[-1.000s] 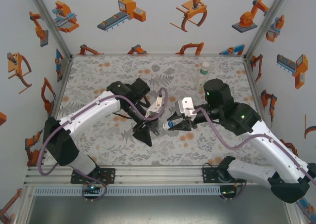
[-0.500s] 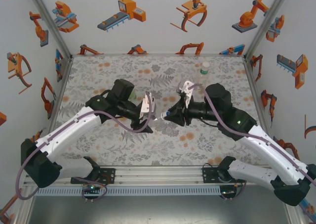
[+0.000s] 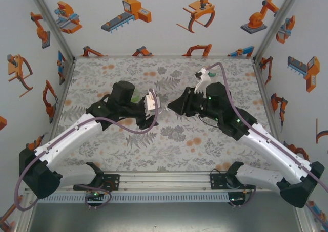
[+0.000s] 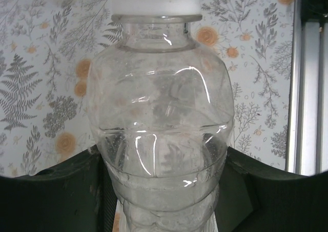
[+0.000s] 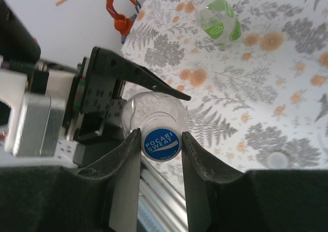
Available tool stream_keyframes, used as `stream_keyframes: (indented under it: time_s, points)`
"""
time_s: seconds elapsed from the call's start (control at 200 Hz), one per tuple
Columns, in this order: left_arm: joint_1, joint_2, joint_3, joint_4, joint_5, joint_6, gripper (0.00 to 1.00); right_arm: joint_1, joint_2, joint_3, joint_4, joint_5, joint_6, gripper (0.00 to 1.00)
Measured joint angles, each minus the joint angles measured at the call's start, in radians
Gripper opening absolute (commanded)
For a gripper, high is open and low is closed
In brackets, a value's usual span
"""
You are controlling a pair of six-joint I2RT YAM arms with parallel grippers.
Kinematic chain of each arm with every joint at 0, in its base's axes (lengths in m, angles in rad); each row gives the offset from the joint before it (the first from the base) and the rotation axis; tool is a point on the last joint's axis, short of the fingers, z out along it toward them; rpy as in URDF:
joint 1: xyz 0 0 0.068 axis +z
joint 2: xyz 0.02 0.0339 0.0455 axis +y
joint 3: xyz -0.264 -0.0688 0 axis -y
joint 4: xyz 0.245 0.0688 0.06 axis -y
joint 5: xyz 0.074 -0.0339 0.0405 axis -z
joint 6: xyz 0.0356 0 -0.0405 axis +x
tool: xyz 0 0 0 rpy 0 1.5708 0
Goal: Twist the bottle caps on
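At the near edge, the two arm bases are bolted to the rail, and both arms reach forward and inward until their tips meet over the middle of the flowered worktop [image 3: 102, 78]. The left end effector [image 4: 164, 186] is clamped on the clear bottle [image 4: 161, 114]. Its dark fingers [image 4: 56, 191] press the lower body from either side, and the bottle's shoulder and white neck ring point away from the wrist, with the very top cut off by the frame. In the right wrist view, the right end effector [image 5: 160, 137] is closed on the blue cap [image 5: 161, 145], one finger on each side of its rim and its printed face turned to the camera. The cap sits right at the mouth end of the clear bottle, whose rounded shoulder shows just behind it. Whether the cap is already on the threads cannot be told. The black jaws of the left end effector stand just beside that shoulder. Farther off, close beside the left arm as seen from above, a green-marked bottle [image 5: 218, 17] rests on the worktop. It looks tilted in this view, and whether it stands or lies is unclear.
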Motion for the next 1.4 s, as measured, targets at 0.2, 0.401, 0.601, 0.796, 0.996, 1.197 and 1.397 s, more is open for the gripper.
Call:
stream_keyframes:
  time_s: [0.2,0.401,0.601,0.796,0.996,1.197,1.397]
  points:
    - [-0.005,-0.023,-0.036,0.001,-0.135,-0.005,0.00,-0.022,0.063,-0.035,0.071,-0.024,0.198,0.00]
    - [-0.058,-0.033,-0.049,-0.002,-0.291,0.022,0.00,-0.039,0.093,-0.024,0.037,-0.057,0.250,0.00]
    - [-0.089,-0.033,-0.049,0.003,-0.373,0.043,0.00,-0.039,0.112,0.012,-0.010,-0.077,0.254,0.00]
    - [-0.088,-0.056,-0.085,0.024,-0.391,0.049,0.00,-0.041,0.132,0.013,0.016,-0.129,0.254,0.09]
    - [-0.085,-0.079,-0.103,0.047,-0.394,0.048,0.00,-0.041,0.129,0.013,0.034,-0.150,0.254,0.34]
    - [-0.084,-0.040,-0.078,0.067,-0.367,0.047,0.00,-0.033,0.107,0.017,0.006,-0.156,0.233,0.49]
    - [-0.079,-0.032,-0.063,0.096,-0.321,0.047,0.00,-0.026,0.084,0.069,-0.058,-0.143,0.180,0.56]
